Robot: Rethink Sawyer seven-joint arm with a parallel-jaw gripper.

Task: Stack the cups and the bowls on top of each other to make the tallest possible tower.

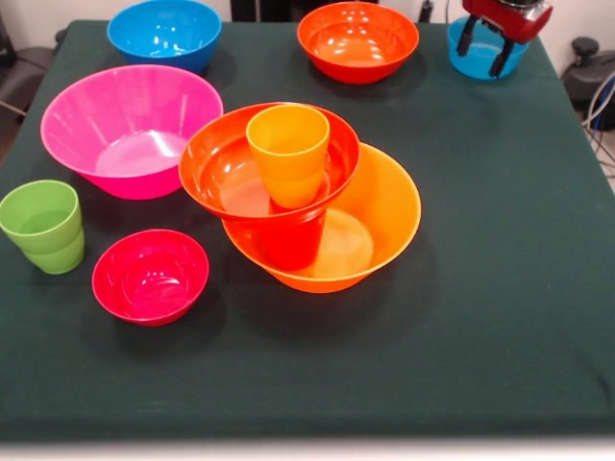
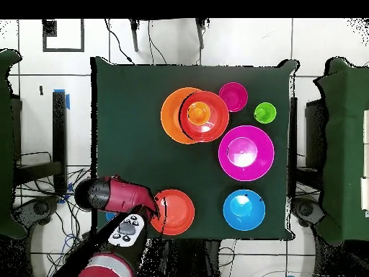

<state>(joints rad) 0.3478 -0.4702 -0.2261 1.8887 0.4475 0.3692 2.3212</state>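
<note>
Dark green table (image 1: 500,317), tiled floor (image 2: 43,130)

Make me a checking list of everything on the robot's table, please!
Surface: dark green cloth, flat.
Job's things: tower of orange bowl, red-orange cup, red-orange bowl, orange cup on top. Loose: pink bowl, blue bowl, crimson bowl, green cup, another red-orange bowl.
Clutter: small blue tub behind the pincer.
Pincer: open, empty, at far corner.
Cables: on the floor.
Surroundings: chairs beside the table.
</note>
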